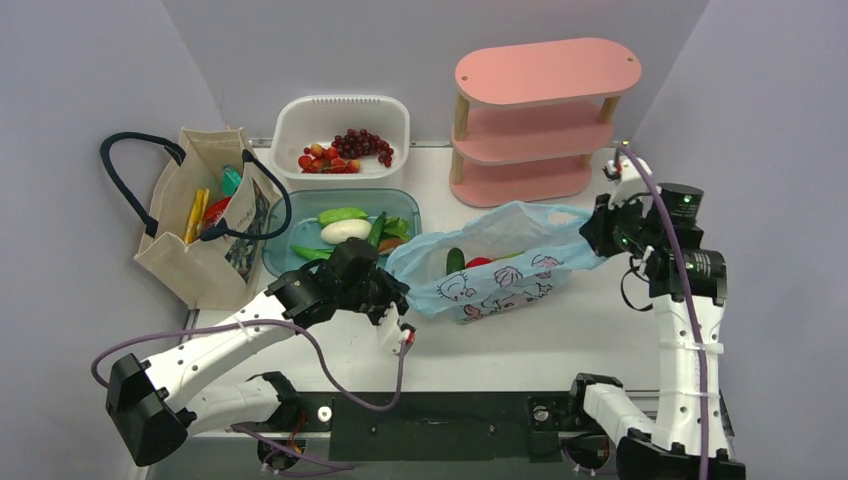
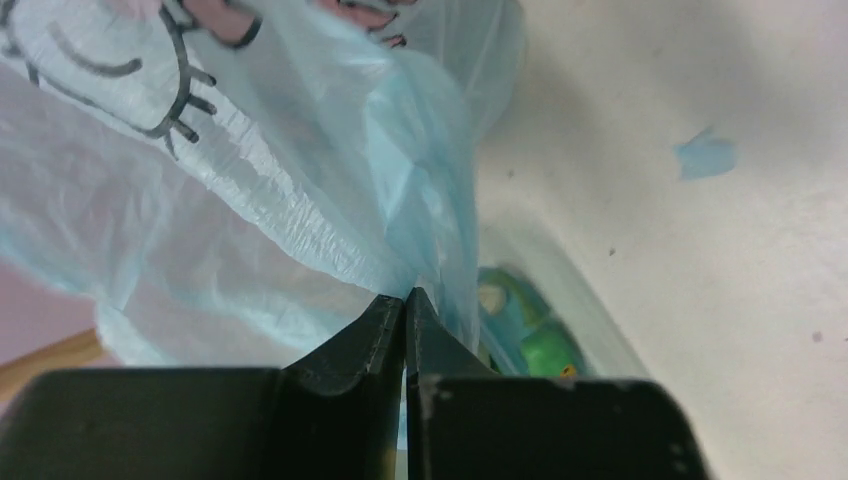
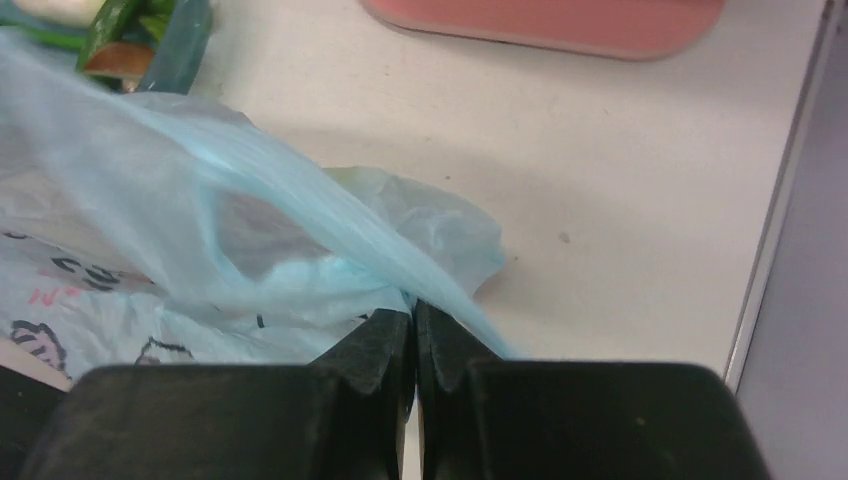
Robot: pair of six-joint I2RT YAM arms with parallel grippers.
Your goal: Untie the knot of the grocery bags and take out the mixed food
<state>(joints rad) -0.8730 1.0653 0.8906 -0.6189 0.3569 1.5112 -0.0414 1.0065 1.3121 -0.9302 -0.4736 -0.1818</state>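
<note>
The light blue plastic bag [image 1: 500, 280] with pinkish print lies mid-table, its mouth pulled open between both grippers. No knot is in view. My left gripper [image 1: 398, 290] [image 2: 405, 295] is shut on the bag's left edge. On the far side, my right gripper [image 1: 592, 240] [image 3: 415, 308] is shut on the bag's stretched handle strip [image 3: 330, 215]. A green piece of food [image 1: 455, 260] and a red one [image 1: 480, 262] show inside the bag. The beige canvas tote [image 1: 200, 255] stands at the left with yellow [image 1: 196, 215], red and teal packets in it.
A clear teal tub [image 1: 285, 250] with green and white vegetables sits just behind my left gripper. Behind it stands a white slotted basket [image 1: 340, 110] with grapes. A pink three-tier shelf [image 1: 545, 120] stands at the back right. The wall is close to my right arm.
</note>
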